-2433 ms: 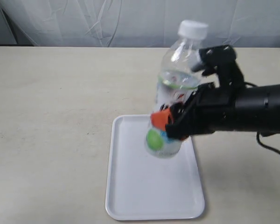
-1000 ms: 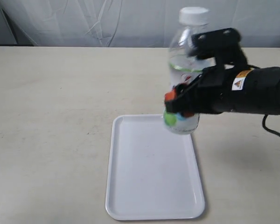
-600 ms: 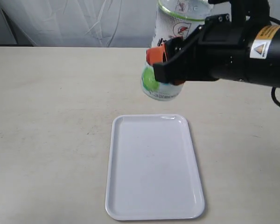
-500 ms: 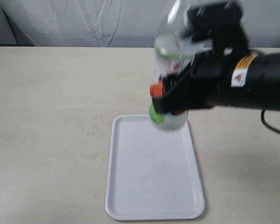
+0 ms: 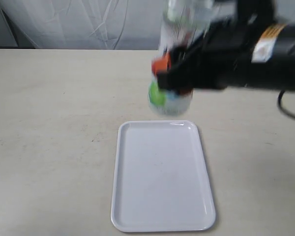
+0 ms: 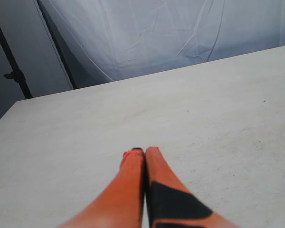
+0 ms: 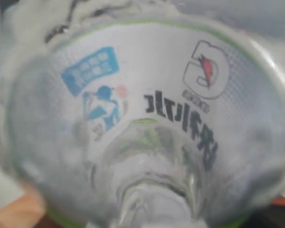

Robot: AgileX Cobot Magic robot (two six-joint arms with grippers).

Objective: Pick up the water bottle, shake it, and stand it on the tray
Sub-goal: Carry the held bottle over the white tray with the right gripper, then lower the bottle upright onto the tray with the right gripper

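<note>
The water bottle (image 5: 179, 29) hangs upright and motion-blurred in the air behind the tray's far edge, its cap cut off by the top of the exterior view. My right gripper (image 5: 168, 78) is shut on the water bottle's lower body, orange fingertips on its left side. The bottle's white-green label (image 7: 147, 104) with dark characters fills the right wrist view. The white tray (image 5: 163, 206) lies flat on the table below, with nothing on it. My left gripper (image 6: 145, 152) is shut on nothing, orange fingers pressed together above bare table.
The beige table (image 5: 54, 108) spreads to the left and front of the tray. A pale wrinkled curtain (image 5: 88, 22) closes off the back. My black right arm (image 5: 265, 64) reaches in from the right edge.
The bottle has swung up and down in my right gripper: low over the tray a second ago, raised, dipped again, and is now lifted behind the tray's far edge.
</note>
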